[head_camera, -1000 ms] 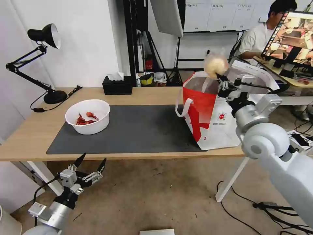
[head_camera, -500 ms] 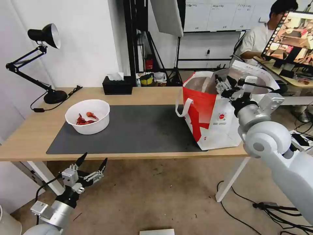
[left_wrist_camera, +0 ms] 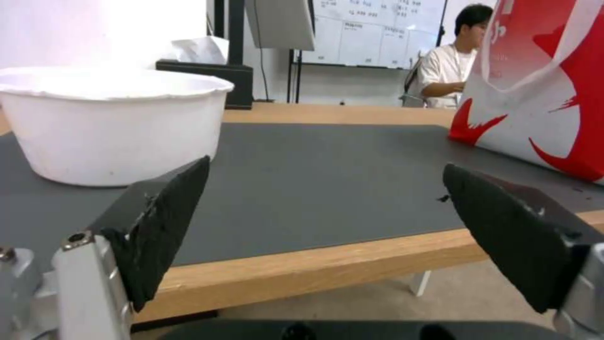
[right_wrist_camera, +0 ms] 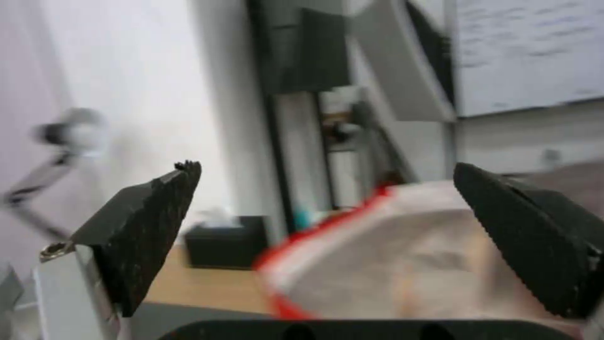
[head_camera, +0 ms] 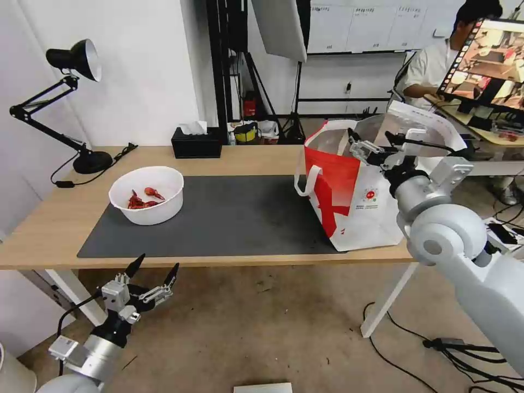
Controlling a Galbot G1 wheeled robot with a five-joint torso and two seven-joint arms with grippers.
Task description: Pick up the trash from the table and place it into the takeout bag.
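A white bowl (head_camera: 146,195) with red shells stands on the left end of the dark grey mat (head_camera: 229,218) on the table (head_camera: 49,229). At the table's right end stands the white and red takeout bag (head_camera: 349,202), its mouth open. Just above that mouth my right gripper (head_camera: 372,142) hangs open with nothing between its fingers; its wrist view looks past the gripper (right_wrist_camera: 327,170) at the bag's rim (right_wrist_camera: 403,255). My left gripper (head_camera: 154,267) is open and empty just in front of the table's front edge, level with the bowl (left_wrist_camera: 113,127) and the bag (left_wrist_camera: 541,104).
A black desk lamp (head_camera: 71,109) stands at the back left of the table, with a black tissue box (head_camera: 196,143) at the back middle. A second desk with a monitor (head_camera: 488,65) is behind the bag. Cables lie on the floor at the right.
A second ago my right gripper held a beige lump above the bag. It has since opened and moved a little sideways above the bag's mouth, and the lump is out of sight. The left arm barely moved.
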